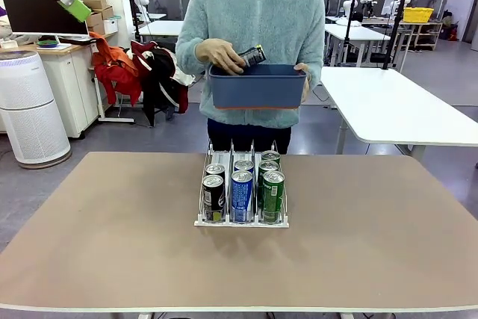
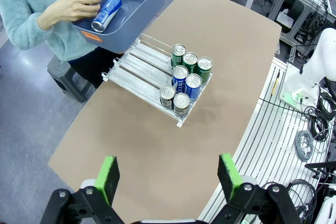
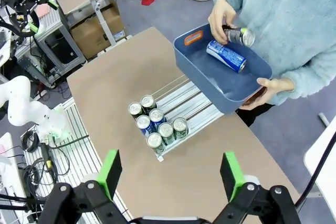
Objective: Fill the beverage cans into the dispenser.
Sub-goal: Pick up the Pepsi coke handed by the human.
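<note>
A hand (image 1: 219, 55) hides part of one black can (image 1: 255, 54).

Location: open-plan robotics laboratory.
Indicators: white worktables (image 1: 396, 102) spaced across a grey floor, black equipment stands (image 1: 396, 28), a monitor (image 1: 41, 11) on a side cabinet, a white tower air purifier (image 1: 30, 106), cardboard boxes (image 3: 97, 27), coiled cables (image 2: 303, 144) beside a slatted aluminium base frame (image 2: 265, 129), and a yellow crate (image 1: 417, 14) on shelving.
</note>
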You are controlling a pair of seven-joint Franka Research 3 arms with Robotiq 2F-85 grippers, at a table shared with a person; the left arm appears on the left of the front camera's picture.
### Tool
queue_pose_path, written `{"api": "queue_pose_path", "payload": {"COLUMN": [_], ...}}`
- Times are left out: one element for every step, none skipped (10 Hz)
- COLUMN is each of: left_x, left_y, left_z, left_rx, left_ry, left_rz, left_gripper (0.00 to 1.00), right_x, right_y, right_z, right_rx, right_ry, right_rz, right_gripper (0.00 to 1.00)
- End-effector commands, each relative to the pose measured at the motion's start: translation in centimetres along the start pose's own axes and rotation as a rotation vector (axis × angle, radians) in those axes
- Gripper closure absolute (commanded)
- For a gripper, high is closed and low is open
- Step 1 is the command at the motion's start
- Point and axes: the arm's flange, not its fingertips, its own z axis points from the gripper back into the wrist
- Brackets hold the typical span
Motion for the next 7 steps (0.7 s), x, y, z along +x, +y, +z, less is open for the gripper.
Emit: {"api": "queue_pose_path", "payload": {"left_x": [-0.13,-0.13,-0.13,-0.13,-0.13,-0.13,-0.13], "left_y": [0.05,0.05,0.05,0.05,0.05,0.05,0.05], "left_z": [-0.04,-0.04,-0.04,-0.04,-0.04,-0.04,-0.04], "left_rx": [0.003,0.003,0.003,0.003,0.003,0.003,0.003], "left_ry": [0.009,0.009,0.009,0.009,0.009,0.009,0.009], "left_rz": [-0.002,-0.002,-0.002,-0.002,-0.002,-0.002,-0.002], "left_gripper": [0.0,0.0,0.0,0.0,0.0,0.0,0.0], "right_x": [-1.38,-1.34,-0.39,-0.39,-0.39,-0.39,-0.39], "right_y": [0.84,0.79,0.33,0.33,0.33,0.33,0.33], "right_z": [-0.17,-0.36,0.26,0.26,0.26,0.26,0.26], "right_rx": [-0.005,-0.014,-0.007,-0.007,-0.007,-0.007,-0.007], "right_ry": [-0.042,-0.051,-0.009,-0.009,-0.009,-0.009,-0.009], "right_rz": [-0.005,-0.01,-0.002,-0.002,-0.002,-0.002,-0.002], "right_gripper": [0.0,0.0,0.0,0.0,0.0,0.0,0.0]}}
